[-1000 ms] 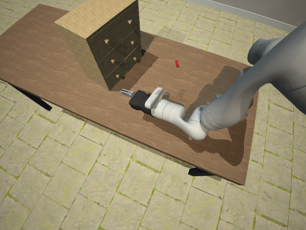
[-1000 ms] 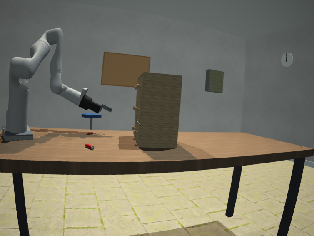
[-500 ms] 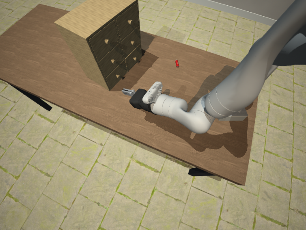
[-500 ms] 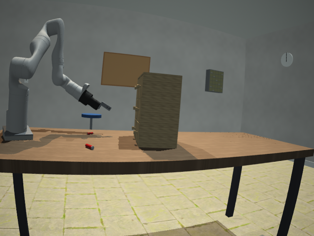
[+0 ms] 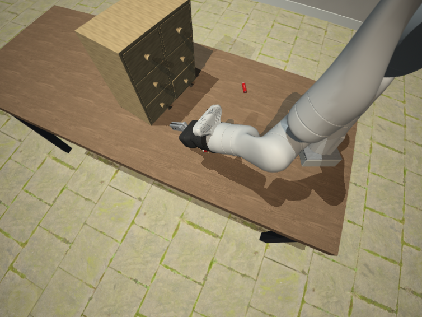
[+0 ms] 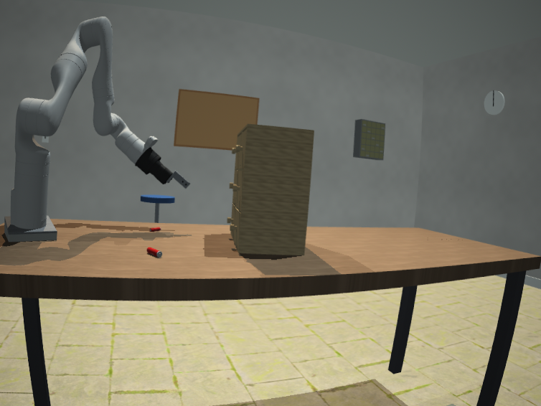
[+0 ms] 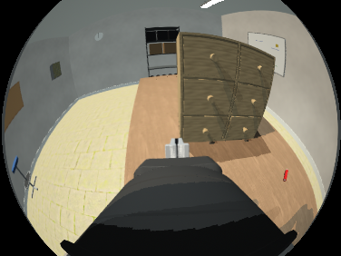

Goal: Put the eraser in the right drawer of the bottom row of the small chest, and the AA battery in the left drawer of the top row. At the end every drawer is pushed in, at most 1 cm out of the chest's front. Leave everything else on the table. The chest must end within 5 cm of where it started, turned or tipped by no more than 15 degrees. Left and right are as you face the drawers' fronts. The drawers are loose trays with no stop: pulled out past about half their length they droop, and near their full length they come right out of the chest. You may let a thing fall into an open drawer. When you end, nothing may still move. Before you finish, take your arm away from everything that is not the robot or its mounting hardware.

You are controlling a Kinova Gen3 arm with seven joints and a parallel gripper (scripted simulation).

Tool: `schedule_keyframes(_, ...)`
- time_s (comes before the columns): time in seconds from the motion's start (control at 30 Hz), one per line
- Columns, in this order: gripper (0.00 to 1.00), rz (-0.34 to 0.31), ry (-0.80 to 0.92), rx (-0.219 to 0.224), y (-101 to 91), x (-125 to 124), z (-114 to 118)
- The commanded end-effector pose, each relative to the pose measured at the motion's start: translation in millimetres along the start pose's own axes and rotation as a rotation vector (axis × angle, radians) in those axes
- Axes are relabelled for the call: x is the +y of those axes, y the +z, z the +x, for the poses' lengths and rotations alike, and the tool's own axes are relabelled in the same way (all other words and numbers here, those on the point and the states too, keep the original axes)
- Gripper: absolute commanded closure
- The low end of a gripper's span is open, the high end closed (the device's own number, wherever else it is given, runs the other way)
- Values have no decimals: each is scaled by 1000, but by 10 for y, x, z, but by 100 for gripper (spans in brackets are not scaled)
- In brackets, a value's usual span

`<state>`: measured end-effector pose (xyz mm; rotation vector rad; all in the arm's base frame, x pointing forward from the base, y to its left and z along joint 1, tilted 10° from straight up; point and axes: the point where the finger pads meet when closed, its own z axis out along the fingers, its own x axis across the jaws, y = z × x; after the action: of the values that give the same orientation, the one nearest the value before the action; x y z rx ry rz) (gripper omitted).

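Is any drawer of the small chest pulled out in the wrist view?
No, all six drawer fronts lie flush in the front of the chest.

You're seeing a tall wood-grained chest [image 5: 105, 25] [image 6: 275, 192] [image 7: 209, 106], matt, streaked; a brown wooden tabletop [image 5: 136, 150] [image 6: 371, 244] [image 7: 154, 109] showing fine grain; a smooth pale-grey jointed arm [image 5: 272, 153] [image 6: 65, 78] gleaming softly like plastic.

Plain room: corkboard [image 6: 217, 119], wall clock [image 6: 494, 102] [image 7: 99, 36], shelving [image 7: 147, 54].
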<state>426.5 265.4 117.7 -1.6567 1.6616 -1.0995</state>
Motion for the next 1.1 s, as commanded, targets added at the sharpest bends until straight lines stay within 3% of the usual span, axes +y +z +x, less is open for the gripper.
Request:
schedule_keyframes(0.0,100,-11,22,-9,-40,-73,-25)
schedule_keyframes(1.07,100,-242,21,-12,-231,-134,-21)
